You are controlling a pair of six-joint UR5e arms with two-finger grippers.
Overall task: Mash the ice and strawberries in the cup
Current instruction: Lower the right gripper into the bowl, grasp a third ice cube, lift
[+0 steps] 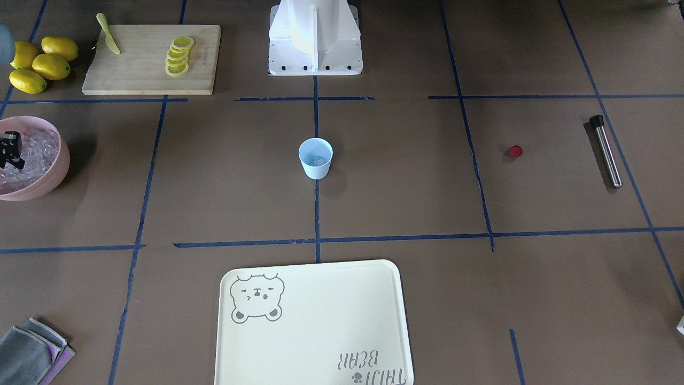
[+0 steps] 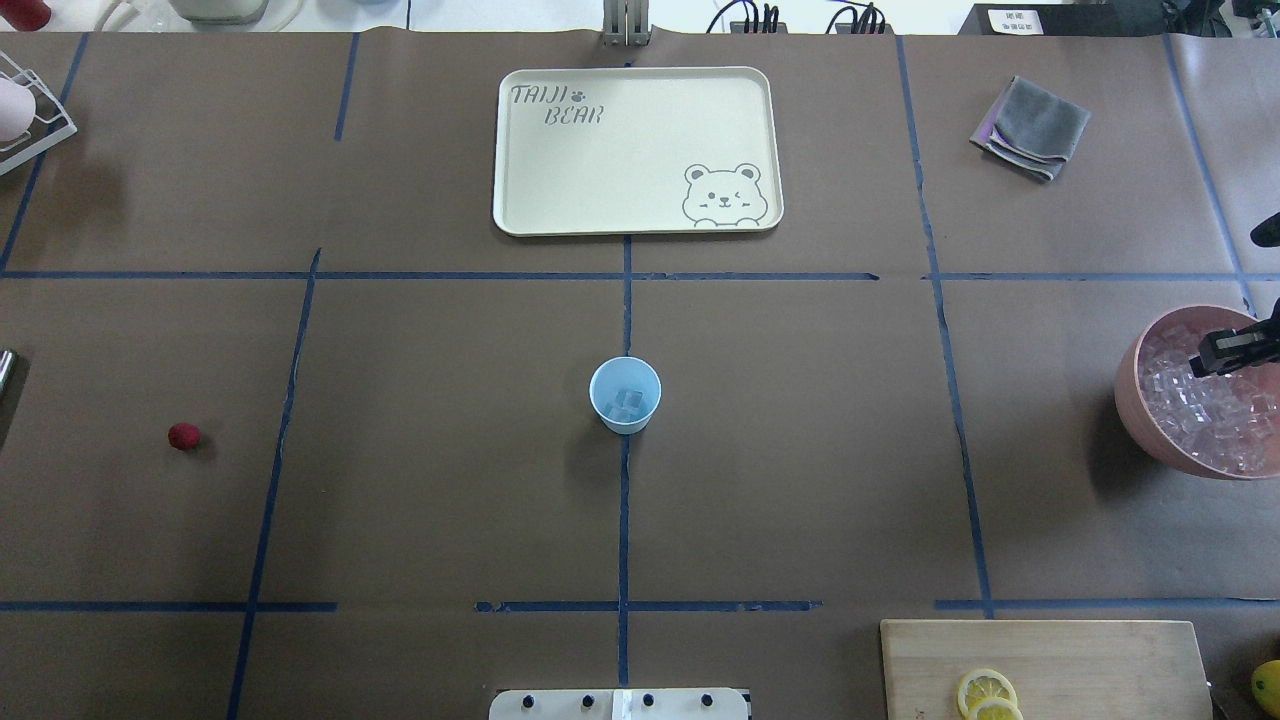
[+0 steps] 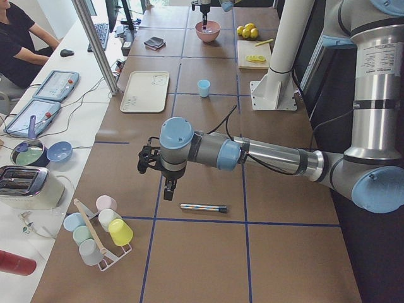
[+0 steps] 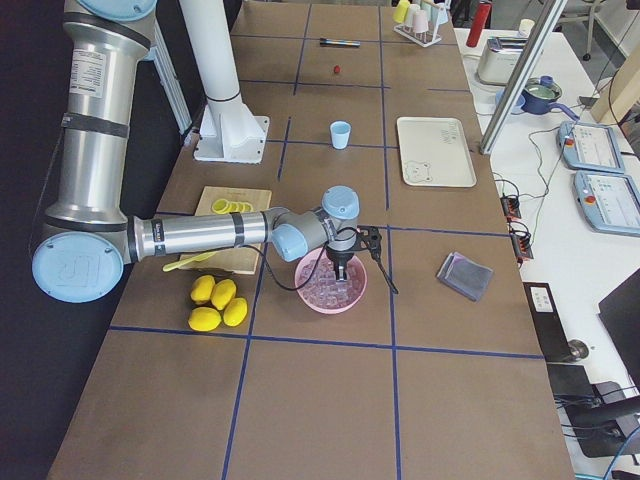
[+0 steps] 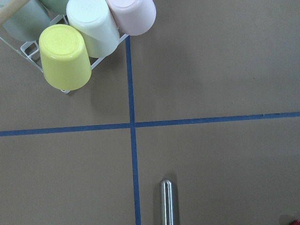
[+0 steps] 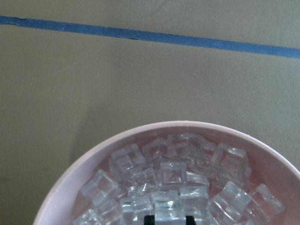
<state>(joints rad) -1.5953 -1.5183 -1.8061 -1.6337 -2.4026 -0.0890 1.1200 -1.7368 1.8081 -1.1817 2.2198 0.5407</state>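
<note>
The pale blue cup (image 1: 315,158) stands upright at the table's middle with a few ice cubes (image 2: 628,403) inside. The dark-red strawberry piece (image 1: 515,152) lies alone on the table, and also shows in the overhead view (image 2: 184,436). My right gripper (image 2: 1228,352) hangs over the pink bowl (image 2: 1135,400), which is full of ice (image 6: 168,183); its tips are low among the cubes, and I cannot tell whether they hold one. My left gripper (image 3: 153,165) hovers near a steel muddler (image 1: 605,151); I cannot tell its state.
A cutting board (image 1: 133,75) with lemon slices (image 1: 178,55) and a yellow knife (image 1: 108,41) lies beside whole lemons (image 1: 40,64). A cream tray (image 1: 315,326) and a grey cloth (image 1: 32,353) lie on the far side. A rack of cups (image 5: 89,37) stands near the muddler.
</note>
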